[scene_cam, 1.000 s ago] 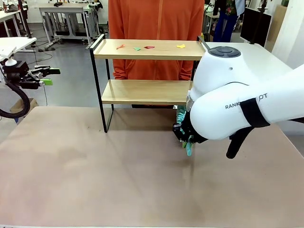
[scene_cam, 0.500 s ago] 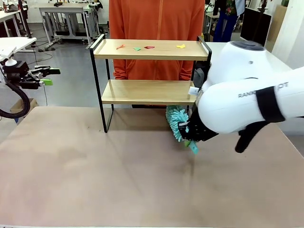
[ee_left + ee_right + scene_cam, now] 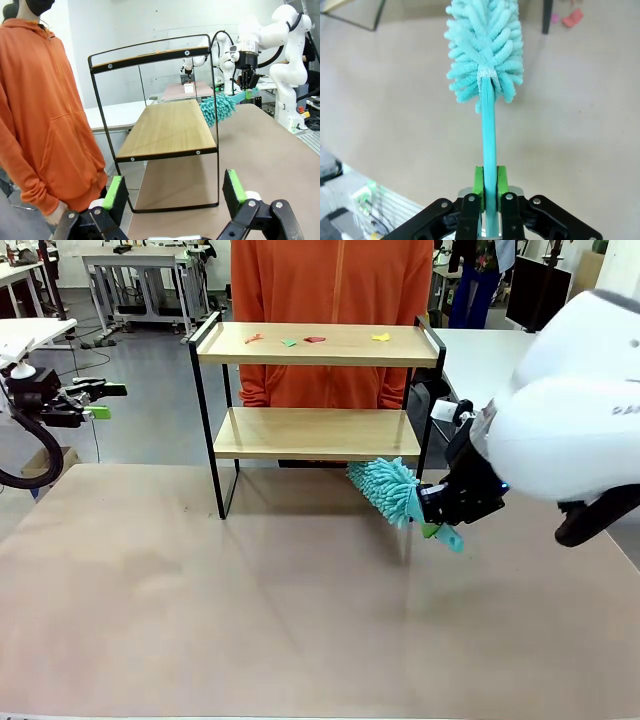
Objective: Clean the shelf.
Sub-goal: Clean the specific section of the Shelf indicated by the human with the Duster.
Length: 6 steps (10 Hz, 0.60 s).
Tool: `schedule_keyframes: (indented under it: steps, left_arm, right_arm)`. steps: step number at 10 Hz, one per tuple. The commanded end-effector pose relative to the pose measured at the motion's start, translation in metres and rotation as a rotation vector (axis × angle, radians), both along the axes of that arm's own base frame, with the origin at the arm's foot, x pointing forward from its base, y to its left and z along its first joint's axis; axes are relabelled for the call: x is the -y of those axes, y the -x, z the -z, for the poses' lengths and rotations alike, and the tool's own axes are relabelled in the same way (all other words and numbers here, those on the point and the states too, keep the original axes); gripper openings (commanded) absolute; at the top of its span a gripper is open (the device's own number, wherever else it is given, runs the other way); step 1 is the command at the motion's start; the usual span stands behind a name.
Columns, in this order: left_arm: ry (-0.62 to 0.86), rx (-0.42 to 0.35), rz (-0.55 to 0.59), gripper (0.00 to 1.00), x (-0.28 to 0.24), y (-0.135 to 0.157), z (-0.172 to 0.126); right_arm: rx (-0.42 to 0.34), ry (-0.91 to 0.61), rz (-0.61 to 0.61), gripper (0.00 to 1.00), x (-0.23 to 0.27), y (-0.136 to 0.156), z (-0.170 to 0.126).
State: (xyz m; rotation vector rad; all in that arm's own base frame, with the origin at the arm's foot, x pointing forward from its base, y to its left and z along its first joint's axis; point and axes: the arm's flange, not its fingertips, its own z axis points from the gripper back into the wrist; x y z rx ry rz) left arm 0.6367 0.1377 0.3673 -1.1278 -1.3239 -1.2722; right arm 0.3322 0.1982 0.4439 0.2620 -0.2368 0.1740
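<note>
Between the green pads (image 3: pixel 478 181) of my right claw (image 3: pixel 489 176) sits the thin turquoise handle of a duster (image 3: pixel 485 45); the fingers are pressed tight on it from both sides. The fluffy turquoise head points away from my wrist, out over the beige table (image 3: pixel 250 610).

From the front, my right claw (image 3: pixel 436 523) hangs low on the right side of the table. It holds the duster (image 3: pixel 385 490) slanted, with the head up and to the left, just beside the right front leg of the shelf (image 3: pixel 310 430) and under the edge of its lower board. I cannot tell whether the fluff touches the board.

The shelf stands at the far middle of the table, and both its boards are level. Four small scraps lie on the top board: a red one (image 3: pixel 253 338), a green one (image 3: pixel 289 342), another red one (image 3: pixel 315 339) and a yellow one (image 3: pixel 380 337). A person in an orange hoodie (image 3: pixel 330 280) stands right behind it.

My left claw (image 3: pixel 95 400) is off the table's left edge, well apart from everything, with its fingers spread wide and nothing between them. Its own camera looks past that open claw (image 3: pixel 175 192) at the end of the shelf (image 3: pixel 170 127), with the duster (image 3: pixel 217 106) at the far end.
</note>
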Motion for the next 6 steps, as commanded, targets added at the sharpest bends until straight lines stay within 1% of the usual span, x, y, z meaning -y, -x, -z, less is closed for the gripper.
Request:
schedule_keyframes:
  steps: [1, 2, 4, 5, 6]
  left_arm:
    - [-0.018, 0.01, 0.005, 1.0, 0.002, 0.003, -0.001]
    - [-0.018, 0.01, 0.005, 1.0, 0.002, 0.003, -0.001]
    - [-0.018, 0.01, 0.005, 1.0, 0.002, 0.003, -0.001]
    - [-0.018, 0.01, 0.005, 1.0, 0.002, 0.003, -0.001]
    - [-0.018, 0.01, 0.005, 1.0, 0.002, 0.003, -0.001]
  right_arm:
    - [-0.045, -0.083, -0.185, 0.13, 0.03, 0.026, 0.005]
    - [-0.098, -0.117, -0.293, 0.13, 0.038, 0.032, 0.002]
    - [-0.173, -0.149, -0.478, 0.13, 0.048, 0.046, -0.008]
    - [-0.184, -0.125, -0.569, 0.13, 0.051, 0.061, -0.023]
    - [-0.191, -0.056, -0.634, 0.13, 0.053, 0.078, -0.043]
